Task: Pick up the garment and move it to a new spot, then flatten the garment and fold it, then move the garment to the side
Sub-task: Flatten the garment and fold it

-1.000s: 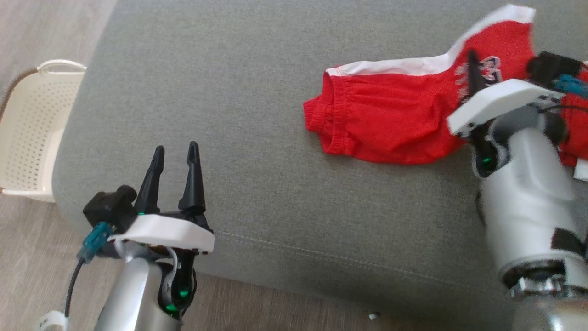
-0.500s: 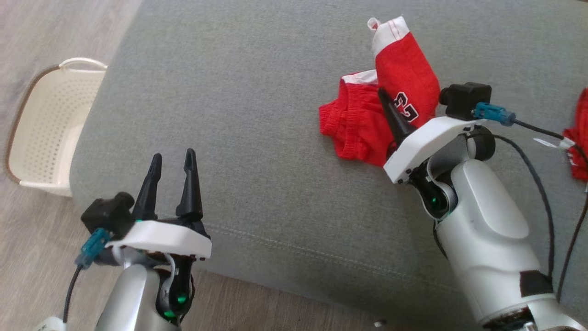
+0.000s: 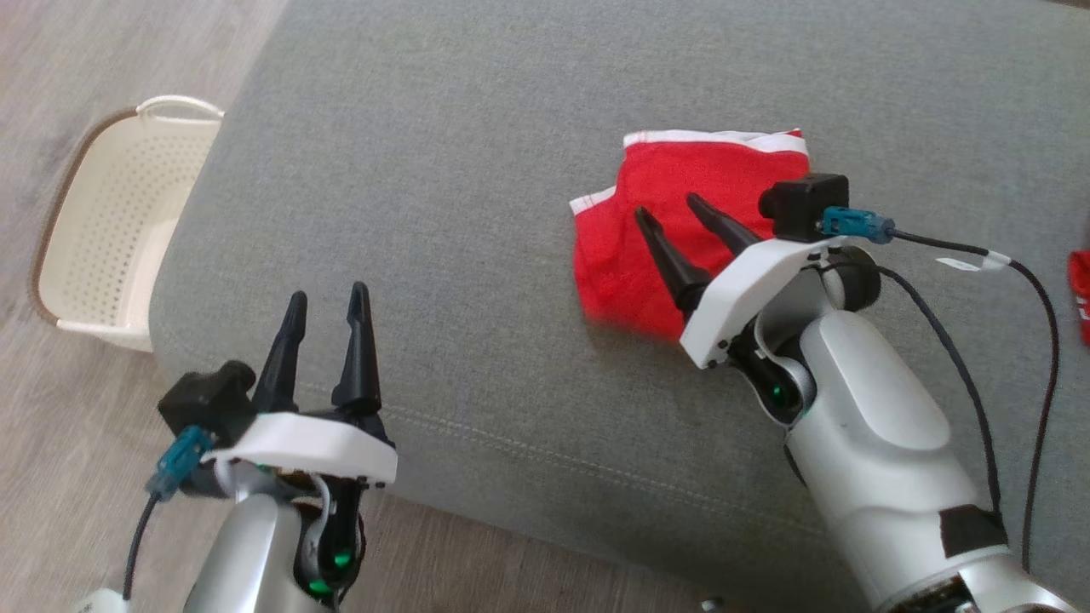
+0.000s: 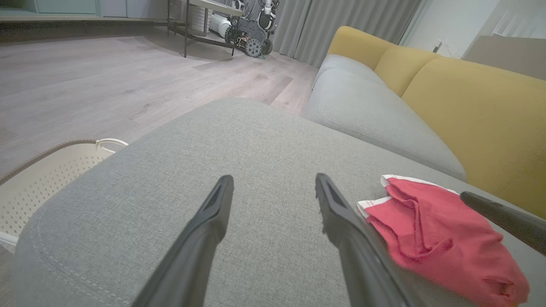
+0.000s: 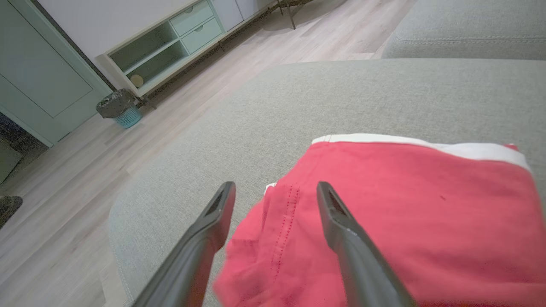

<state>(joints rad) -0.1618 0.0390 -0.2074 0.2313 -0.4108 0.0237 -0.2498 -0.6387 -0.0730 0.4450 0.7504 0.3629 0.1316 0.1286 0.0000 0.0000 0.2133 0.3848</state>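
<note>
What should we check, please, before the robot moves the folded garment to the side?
1. State of right tool, open over the red fabric garment with white trim: ok.
2. Garment lying folded on the grey fabric cushion: ok.
3. Garment's near edge neat: cannot tell, blurred.
4. Spare left tool open, apart from garment: ok.
5. Garment gripped for the move: not ok.

Grey fabric sofa seat [image 3: 477, 128]: one red garment [image 3: 681, 179], folded, white-trimmed, lying right of centre; second red cloth [image 3: 1080, 294] at right edge.
</note>
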